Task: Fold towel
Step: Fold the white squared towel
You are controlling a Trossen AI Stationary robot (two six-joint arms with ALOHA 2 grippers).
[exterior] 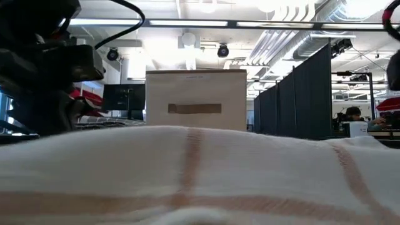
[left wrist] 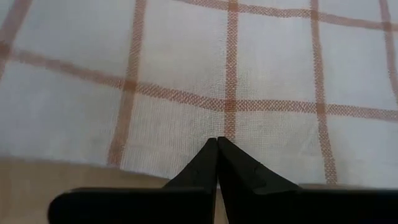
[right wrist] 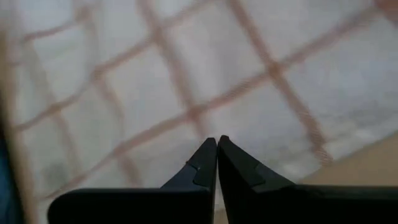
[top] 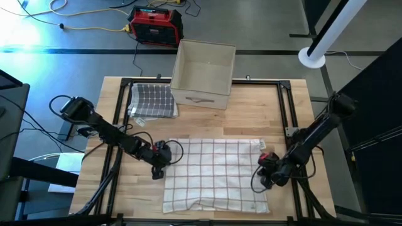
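Lying between both grippers: towel [top: 213, 172]

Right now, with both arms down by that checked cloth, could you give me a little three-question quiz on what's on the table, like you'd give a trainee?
1. True or false: the checked towel is folded in half.
2. Which gripper sits at the towel's left edge? A) left gripper B) right gripper C) neither
3. Fill in: behind the towel stands a beige ____, with a dark checked cloth beside it.

Key
1. False: it lies spread flat on the wooden table.
2. A; the right gripper is at the opposite edge. Both wrist views show the fingers closed, tips over the towel's edge.
3. Box.
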